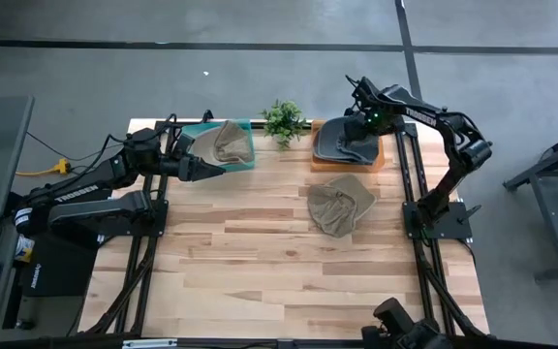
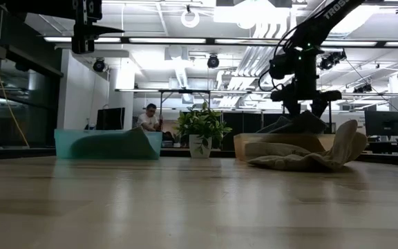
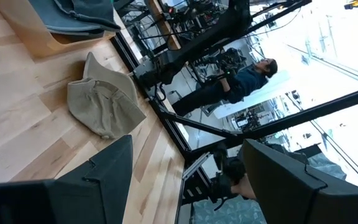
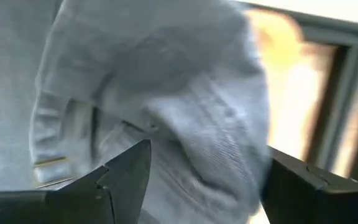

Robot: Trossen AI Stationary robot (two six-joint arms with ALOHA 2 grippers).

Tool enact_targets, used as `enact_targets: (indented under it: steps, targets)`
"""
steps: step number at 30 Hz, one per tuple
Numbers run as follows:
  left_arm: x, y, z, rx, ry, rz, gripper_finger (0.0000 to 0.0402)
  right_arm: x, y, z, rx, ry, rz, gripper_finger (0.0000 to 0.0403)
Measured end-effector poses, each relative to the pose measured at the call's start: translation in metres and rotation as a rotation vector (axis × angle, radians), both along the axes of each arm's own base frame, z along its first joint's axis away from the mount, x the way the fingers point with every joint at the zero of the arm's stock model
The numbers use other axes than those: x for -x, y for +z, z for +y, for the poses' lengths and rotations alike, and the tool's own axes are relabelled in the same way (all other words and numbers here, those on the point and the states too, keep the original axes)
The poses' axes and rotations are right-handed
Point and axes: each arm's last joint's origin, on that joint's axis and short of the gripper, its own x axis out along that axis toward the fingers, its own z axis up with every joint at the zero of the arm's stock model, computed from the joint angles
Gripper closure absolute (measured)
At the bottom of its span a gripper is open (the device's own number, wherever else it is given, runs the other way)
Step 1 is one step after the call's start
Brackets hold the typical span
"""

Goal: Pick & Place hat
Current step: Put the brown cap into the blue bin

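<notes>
A grey hat point(image 1: 345, 143) lies on a wooden tray point(image 1: 377, 157) at the table's far right. My right gripper point(image 1: 364, 124) hangs over it, pointing down, open; in the right wrist view its fingers point(image 4: 123, 171) stand on either side of a raised fold of the grey hat point(image 4: 185, 118). A tan hat point(image 1: 340, 206) lies crumpled on the table in front of the tray. Another tan hat point(image 1: 229, 142) sits in a teal bin point(image 1: 247, 161). My left gripper point(image 1: 216, 167) hovers open at the bin's near side. My right gripper draws away from the grey hat's raised fold point(image 4: 229, 143), pointing down, with its open fingers on either side of it. I cannot tell whether the fingers touch the cloth. The hat rests on the tray.
A small potted plant point(image 1: 284, 119) stands at the far edge between bin and tray. The near half of the wooden table point(image 1: 289, 281) holds nothing. A person point(image 2: 147, 116) sits in the room beyond the table.
</notes>
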Motion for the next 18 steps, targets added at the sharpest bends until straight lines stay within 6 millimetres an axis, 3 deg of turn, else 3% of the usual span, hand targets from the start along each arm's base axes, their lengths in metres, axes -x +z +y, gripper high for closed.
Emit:
enact_targets:
  steps: [8, 18]
  targets:
    - [0.000, -0.001, 0.000, 0.002, 0.013, 0.006, 0.0137, 0.021, 0.020, 0.003, 0.067, -0.026, 0.075, 0.0149]
    - [0.000, -0.001, 0.000, 0.004, 0.018, 0.012, 0.0137, 0.038, 0.050, 0.017, 0.132, -0.009, 0.015, 0.0149]
